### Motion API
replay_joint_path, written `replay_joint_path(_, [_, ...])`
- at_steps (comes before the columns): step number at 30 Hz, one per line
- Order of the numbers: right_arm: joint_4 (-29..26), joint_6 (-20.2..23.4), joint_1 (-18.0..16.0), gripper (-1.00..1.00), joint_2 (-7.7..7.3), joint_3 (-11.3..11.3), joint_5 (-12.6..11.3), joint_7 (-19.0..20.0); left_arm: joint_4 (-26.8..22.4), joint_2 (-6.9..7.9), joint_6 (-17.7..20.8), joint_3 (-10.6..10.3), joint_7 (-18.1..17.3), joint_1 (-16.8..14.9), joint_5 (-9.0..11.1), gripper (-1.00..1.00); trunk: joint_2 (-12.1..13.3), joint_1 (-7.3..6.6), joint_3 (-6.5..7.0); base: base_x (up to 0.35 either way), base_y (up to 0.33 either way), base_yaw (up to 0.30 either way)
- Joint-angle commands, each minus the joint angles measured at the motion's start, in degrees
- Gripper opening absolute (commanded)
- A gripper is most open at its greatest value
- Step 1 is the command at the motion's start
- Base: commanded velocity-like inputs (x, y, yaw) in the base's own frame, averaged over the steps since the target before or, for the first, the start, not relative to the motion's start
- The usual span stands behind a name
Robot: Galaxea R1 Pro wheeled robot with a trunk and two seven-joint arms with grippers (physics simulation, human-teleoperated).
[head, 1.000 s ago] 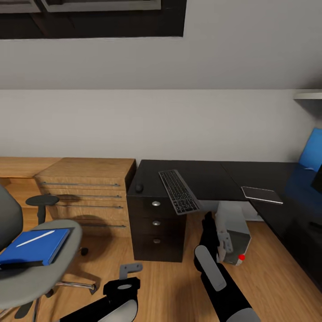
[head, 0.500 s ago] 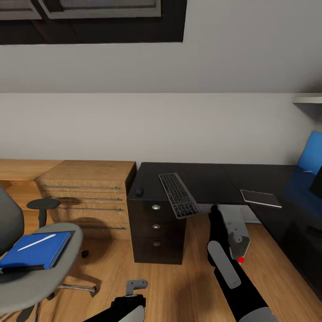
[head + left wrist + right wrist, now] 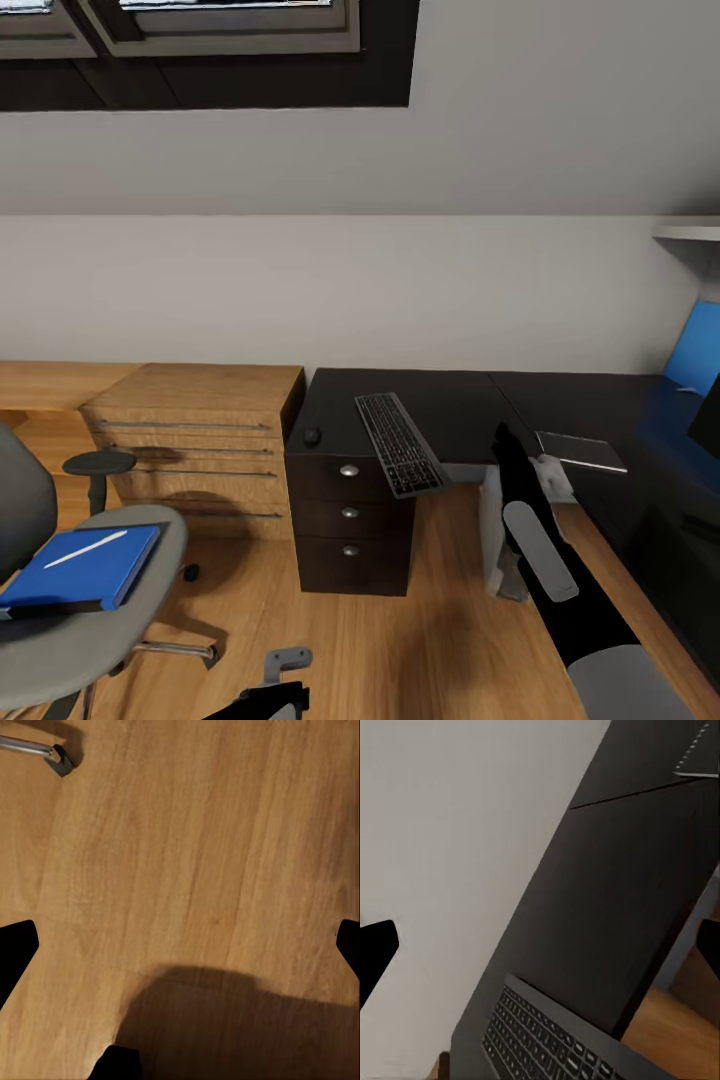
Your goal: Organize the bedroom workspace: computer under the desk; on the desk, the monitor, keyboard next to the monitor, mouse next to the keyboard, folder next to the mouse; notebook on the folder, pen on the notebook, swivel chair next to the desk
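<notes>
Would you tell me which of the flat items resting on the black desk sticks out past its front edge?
The keyboard: its near end overhangs the desk edge above the drawers. The notebook and the mouse both lie fully on the top.

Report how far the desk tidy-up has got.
Done: keyboard, mouse and notebook lie on the desk. In hand: right gripper reaches toward the desk edge, holding nothing. Left: the folder, with pen, sits on the swivel chair.

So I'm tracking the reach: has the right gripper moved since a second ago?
Yes. The right gripper moved forward and to the right from in front of the computer toward the desk edge.
</notes>
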Motion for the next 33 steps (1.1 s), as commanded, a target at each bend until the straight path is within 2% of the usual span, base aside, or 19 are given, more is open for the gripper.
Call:
replay_joint_path(1, [1.7,1.1,-2.2,1.0,-0.24,-0.3,-0.5,-0.2,1.7,-0.33,-0.5,-0.3,-0.9,-0.1,0.1,1.0,0.4,-0.23,0.12,0.0,0.0,0.0])
replay_joint_path(2, [3.6,1.9,-4.1,1.0,-0.39,-0.6,-0.4,-0.2,3.4,-0.59,-1.1,-0.3,-1.7,-0.1,0.2,1.0,0.8,-0.45,0.3,0.0,0.0,0.0])
replay_joint_path(6, [8.2,3.1,-7.1,1.0,-1.24,-1.6,-0.2,0.0,6.9,-1.11,-4.1,-0.4,-3.1,-0.1,0.4,1.0,2.4,-1.33,1.01,0.0,0.0,0.0])
replay_joint_path(8, [9.3,3.2,-7.5,1.0,-1.61,-1.6,0.0,0.1,7.4,-1.72,-6.7,-0.5,-3.3,0.0,0.2,1.0,3.2,-1.77,1.37,0.0,0.0,0.0])
replay_joint_path(12, [12.6,3.4,-7.8,1.0,-1.36,-1.1,0.2,0.2,8.1,-3.11,-10.9,-1.3,-3.5,1.4,0.2,1.0,4.8,-2.65,2.09,0.0,0.0,0.0])
replay_joint_path(14, [14.3,3.8,-7.8,1.0,-1.46,-0.9,0.2,0.2,8.4,-3.38,-11.8,-1.7,-3.5,1.7,0.2,1.0,5.6,-3.08,2.45,0.0,0.0,0.0])
replay_joint_path(15, [15.8,8.0,-7.9,1.0,-2.03,0.7,0.9,0.1,9.4,-3.51,-14.1,-2.0,-3.4,2.0,0.2,1.0,6.0,-3.3,2.63,0.0,0.0,0.0])
replay_joint_path(18, [16.5,15.1,-7.9,1.0,-2.59,2.9,2.5,-0.1,11.7,-3.47,-18.4,-2.2,-3.2,2.2,0.2,1.0,7.2,-3.96,3.17,0.0,0.0,0.0])
replay_joint_path(19, [16.6,20.2,-7.9,1.0,-3.01,3.7,3.8,-0.2,13.9,-3.51,-21.6,-2.3,-3.2,2.3,0.3,1.0,7.6,-4.18,3.35,0.0,0.0,0.0])
replay_joint_path(21, [16.3,24.9,-8.0,1.0,-3.51,4.2,5.0,-0.3,15.6,-3.54,-24.4,-2.3,-3.3,2.3,0.3,1.0,8.0,-4.4,3.53,0.0,0.0,0.0])
replay_joint_path(22, [15.2,29.1,-8.0,1.0,-4.04,4.6,6.0,-0.4,16.8,-3.58,-26.4,-2.3,-3.3,2.3,0.3,1.0,8.0,-4.4,3.53,0.0,0.0,0.0])
replay_joint_path(25, [12.8,34.0,-8.0,1.0,-4.79,4.9,6.9,-1.0,17.8,-3.67,-28.1,-2.4,-3.4,2.4,0.3,1.0,8.0,-4.4,3.53,0.0,0.0,0.0])
replay_joint_path(26, [9.3,38.6,-8.0,1.0,-6.23,5.1,7.4,-2.7,18.4,-3.74,-29.1,-2.4,-3.4,2.4,0.3,1.0,8.0,-4.4,3.53,0.0,0.0,0.0])
replay_joint_path(29, [6.8,41.7,-8.0,1.0,-7.55,5.4,7.6,-4.7,18.7,-3.71,-29.5,-2.4,-3.4,2.4,0.3,1.0,8.0,-4.4,3.53,0.0,0.0,0.0])
replay_joint_path(33, [4.4,43.3,-8.0,1.0,-8.22,5.5,7.7,-5.9,18.8,-3.7,-29.7,-2.4,-3.4,2.4,0.4,1.0,8.0,-4.4,3.53,0.0,0.0,0.0])
